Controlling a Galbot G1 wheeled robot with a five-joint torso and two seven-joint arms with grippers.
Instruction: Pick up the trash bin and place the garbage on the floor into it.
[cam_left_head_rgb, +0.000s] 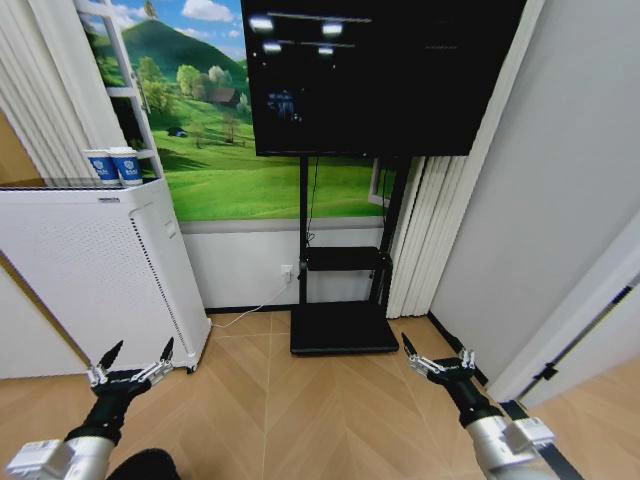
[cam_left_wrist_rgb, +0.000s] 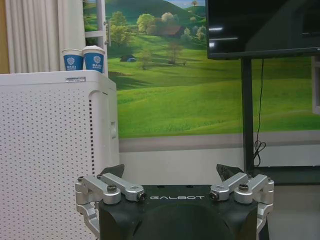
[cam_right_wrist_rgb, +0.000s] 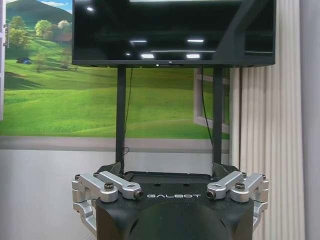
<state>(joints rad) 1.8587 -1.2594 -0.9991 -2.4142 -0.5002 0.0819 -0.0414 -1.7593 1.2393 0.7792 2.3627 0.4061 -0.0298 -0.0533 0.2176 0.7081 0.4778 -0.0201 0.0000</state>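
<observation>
Part of the robot is the likeliest name for a dark rounded shape (cam_left_head_rgb: 145, 465) at the bottom edge of the head view, just beside the left forearm, but too little of it shows to tell.

The left gripper (cam_left_head_rgb: 140, 350) hovers high over the wood floor (cam_left_head_rgb: 300, 410) with its fingers spread wide and nothing between them. Its own wrist view shows the same open spread (cam_left_wrist_rgb: 171, 172), the dark fingertips well apart. The right gripper (cam_left_head_rgb: 437, 352) hangs at about the same height on the other side, also spread and empty, and its wrist view (cam_right_wrist_rgb: 167, 167) confirms the gap between the fingers.

Well beyond the left gripper stands the white perforated cabinet (cam_left_head_rgb: 90, 260), its lower corner far below the fingertips. Two blue-and-white paper cups (cam_left_head_rgb: 115, 165) sit side by side on its top, near the back edge.

Ahead of both grippers and between them, a black stand base (cam_left_head_rgb: 343, 328) rests on the floor against the wall. Two black posts rise from it to a large dark screen (cam_left_head_rgb: 380, 70).

Behind the screen the wall carries a green landscape mural (cam_left_head_rgb: 220, 150). A pale pleated curtain (cam_left_head_rgb: 425, 230) hangs to the right of the stand, beyond the right gripper.
</observation>
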